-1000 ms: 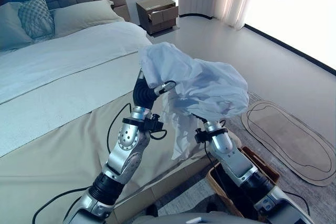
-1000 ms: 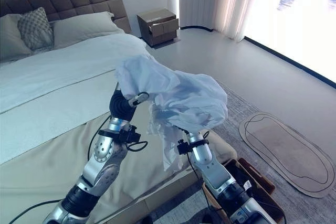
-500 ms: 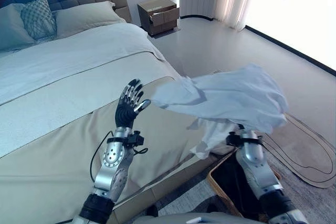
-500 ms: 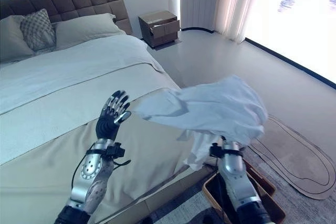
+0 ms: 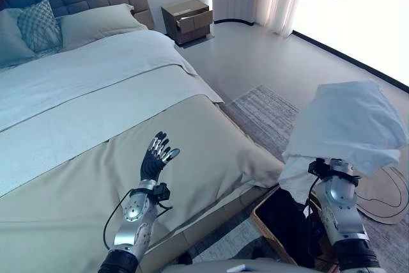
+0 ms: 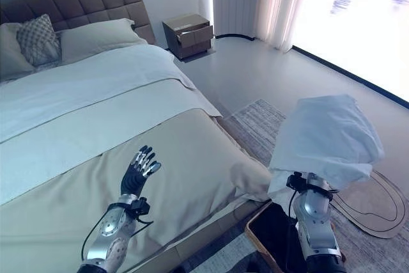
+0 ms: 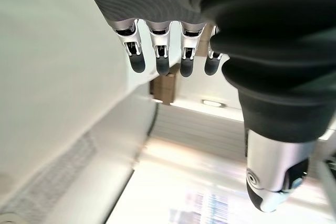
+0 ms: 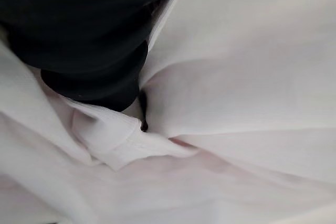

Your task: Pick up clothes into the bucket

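Draping white garment (image 5: 348, 126) over right hand (image 8: 100, 51), fingers apparently hidden

White cloth (image 5: 348, 126) drapes over right hand, hiding fingers.

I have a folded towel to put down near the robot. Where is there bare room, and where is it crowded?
The beige bed cover is bare around the raised, open left robot hand. The pale floor between the nightstand and the grey rug is free too. It is crowded by the basket, where the white garment drapes over the right robot hand.
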